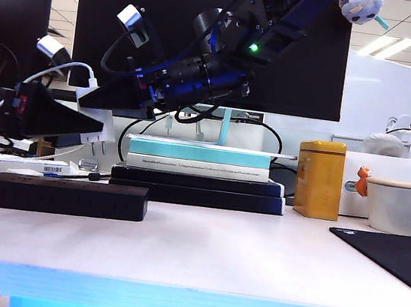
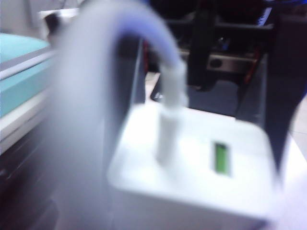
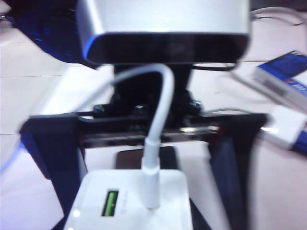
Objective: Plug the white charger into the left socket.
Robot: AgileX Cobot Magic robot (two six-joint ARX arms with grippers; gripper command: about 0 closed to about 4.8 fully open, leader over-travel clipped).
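Right jaws (image 3: 127, 211) gripped the white charger (image 3: 129, 201) from both sides above the bench (image 1: 252, 258), cable up, likely prongs down for plugging; left jaws (image 2: 201, 158) opposite flanked it, grip unclear.

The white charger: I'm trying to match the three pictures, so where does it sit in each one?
Exterior view: the white charger is at middle left, between the two grippers, above the black power strip.
Left wrist view: it fills the lower centre, blurred, green-lit port on top.
Right wrist view: bottom centre, close to the camera.
Shared landmark: the thin white cable rising from its top.
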